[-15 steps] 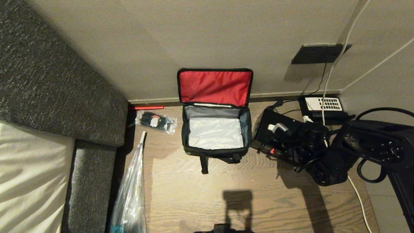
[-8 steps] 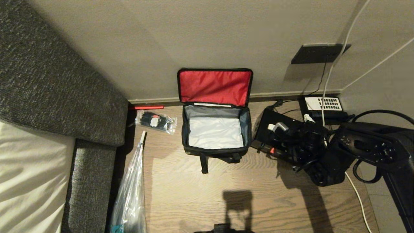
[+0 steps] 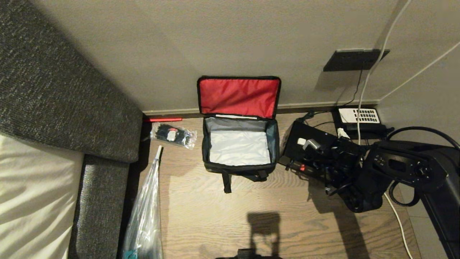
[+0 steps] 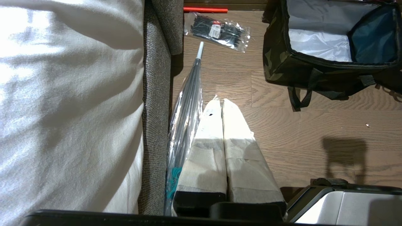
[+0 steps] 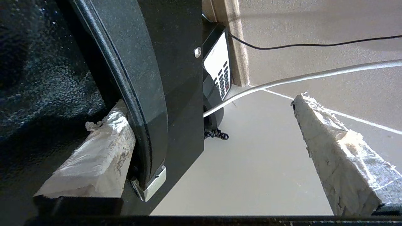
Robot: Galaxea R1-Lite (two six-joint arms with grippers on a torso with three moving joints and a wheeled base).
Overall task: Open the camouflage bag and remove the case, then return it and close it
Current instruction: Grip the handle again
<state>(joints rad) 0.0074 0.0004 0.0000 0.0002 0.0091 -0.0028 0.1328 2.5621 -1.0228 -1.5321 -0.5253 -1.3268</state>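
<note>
Since the earlier frame our right arm has crept left over the case (image 3: 305, 138) | right hand (image 5: 213, 141) spread wide, empty, astride its edge | left hand (image 4: 222, 105) pressed together, parked | camouflage bag (image 3: 239, 169) open on floor beside case | we seat both fingers before closing.

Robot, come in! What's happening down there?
Right end effector open around case. Left end effector shut, parked. Bag open, empty. Cables crowd case.

Wood-grain floor (image 3: 287, 223), beige wall (image 3: 215, 39), grey sofa (image 3: 54, 90), black wall socket (image 3: 354, 59)
</note>
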